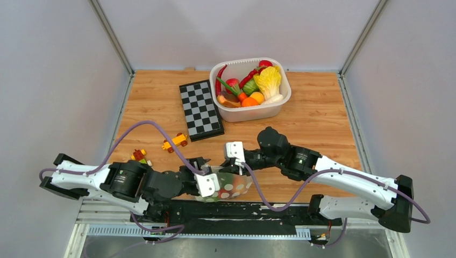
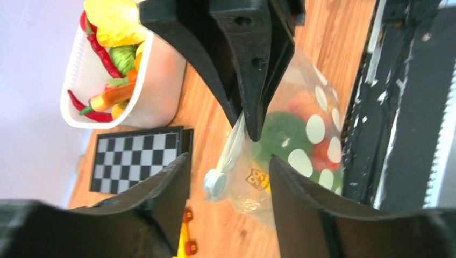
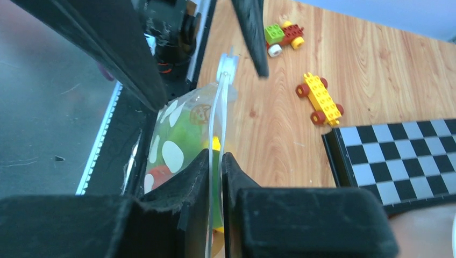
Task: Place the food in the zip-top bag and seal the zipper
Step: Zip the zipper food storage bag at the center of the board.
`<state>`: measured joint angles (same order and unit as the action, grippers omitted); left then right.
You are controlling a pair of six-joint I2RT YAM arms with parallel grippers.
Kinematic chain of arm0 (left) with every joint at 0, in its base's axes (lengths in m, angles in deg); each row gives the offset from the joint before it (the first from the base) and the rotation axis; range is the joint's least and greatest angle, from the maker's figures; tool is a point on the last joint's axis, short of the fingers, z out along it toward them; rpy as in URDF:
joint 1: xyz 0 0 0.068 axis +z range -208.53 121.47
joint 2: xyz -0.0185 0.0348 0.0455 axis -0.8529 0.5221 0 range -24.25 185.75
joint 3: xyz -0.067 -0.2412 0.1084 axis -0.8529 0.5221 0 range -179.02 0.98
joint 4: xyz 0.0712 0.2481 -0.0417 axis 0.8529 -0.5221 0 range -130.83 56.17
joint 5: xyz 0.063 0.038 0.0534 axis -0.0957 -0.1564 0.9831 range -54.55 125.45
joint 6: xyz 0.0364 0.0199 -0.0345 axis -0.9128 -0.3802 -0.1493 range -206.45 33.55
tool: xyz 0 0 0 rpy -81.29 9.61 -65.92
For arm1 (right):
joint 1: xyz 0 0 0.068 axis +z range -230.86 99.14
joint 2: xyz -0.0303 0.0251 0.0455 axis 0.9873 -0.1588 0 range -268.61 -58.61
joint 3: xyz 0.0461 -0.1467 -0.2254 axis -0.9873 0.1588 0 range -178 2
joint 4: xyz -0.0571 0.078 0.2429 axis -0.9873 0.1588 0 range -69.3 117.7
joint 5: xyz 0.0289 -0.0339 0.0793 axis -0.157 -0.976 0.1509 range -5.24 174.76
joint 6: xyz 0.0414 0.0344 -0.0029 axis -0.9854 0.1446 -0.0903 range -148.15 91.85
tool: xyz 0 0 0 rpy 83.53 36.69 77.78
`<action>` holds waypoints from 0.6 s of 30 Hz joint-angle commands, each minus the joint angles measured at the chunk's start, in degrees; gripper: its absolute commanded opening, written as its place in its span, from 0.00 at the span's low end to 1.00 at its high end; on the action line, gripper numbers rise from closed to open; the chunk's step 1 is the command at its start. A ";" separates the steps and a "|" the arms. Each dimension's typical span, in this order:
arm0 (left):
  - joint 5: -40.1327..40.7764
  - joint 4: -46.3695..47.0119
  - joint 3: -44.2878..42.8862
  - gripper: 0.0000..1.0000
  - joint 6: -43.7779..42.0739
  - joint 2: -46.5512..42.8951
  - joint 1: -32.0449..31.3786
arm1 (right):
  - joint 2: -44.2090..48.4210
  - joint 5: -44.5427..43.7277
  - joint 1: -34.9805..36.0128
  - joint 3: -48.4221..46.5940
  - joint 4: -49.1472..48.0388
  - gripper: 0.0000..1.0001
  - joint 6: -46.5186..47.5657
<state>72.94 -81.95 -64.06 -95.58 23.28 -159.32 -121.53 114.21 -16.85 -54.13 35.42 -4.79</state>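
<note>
The zip-top bag stands at the table's near edge between my two grippers, with green, red and yellow food inside. My right gripper is shut on the zipper strip along the bag's top edge. My left gripper is open, its fingers on either side of the whitish slider tab at the strip's end, not touching it. From above, the left gripper and right gripper nearly meet over the bag. More food fills the white tub.
The white tub stands at the back centre. A folded chessboard lies to its left. A yellow toy car and a red-green one lie left of the bag. The black rail runs just in front of the bag.
</note>
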 commanded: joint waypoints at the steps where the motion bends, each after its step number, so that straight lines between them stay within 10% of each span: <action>1: 2.30 7.21 2.37 0.71 1.70 -4.99 -0.11 | 3.33 -7.72 -0.19 2.91 -5.67 0.13 -3.55; 14: 2.37 12.44 9.79 0.85 5.81 -11.40 0.36 | 7.26 -7.09 -5.29 9.04 -11.31 0.01 -10.19; 18: -5.72 14.37 11.09 0.85 7.27 -9.83 8.80 | 7.58 -5.65 -5.47 10.32 -13.64 0.00 -10.61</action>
<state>73.56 -71.37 -54.20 -90.99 12.26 -157.33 -114.62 106.50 -22.08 -44.63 27.14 -13.52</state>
